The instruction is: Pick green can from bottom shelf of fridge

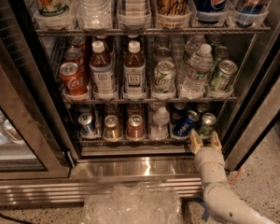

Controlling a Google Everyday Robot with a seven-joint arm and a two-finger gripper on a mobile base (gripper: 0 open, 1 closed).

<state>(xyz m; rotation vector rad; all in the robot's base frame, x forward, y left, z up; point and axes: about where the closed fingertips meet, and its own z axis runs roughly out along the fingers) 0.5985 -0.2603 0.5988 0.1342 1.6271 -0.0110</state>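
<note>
Gripper (205, 143) just before green can (206, 125), bottom shelf (130, 143) right end | jaws wide, empty | can dark-green, silver top

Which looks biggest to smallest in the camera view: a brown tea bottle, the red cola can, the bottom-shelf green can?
1. brown tea bottle
2. red cola can
3. green can, seen more from above, so less sure
The open gripper sits just below it.

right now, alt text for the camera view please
The open gripper sits just in front of the green can at the right end of the fridge's bottom shelf, not yet around it. Drinks fill the racks.
</note>
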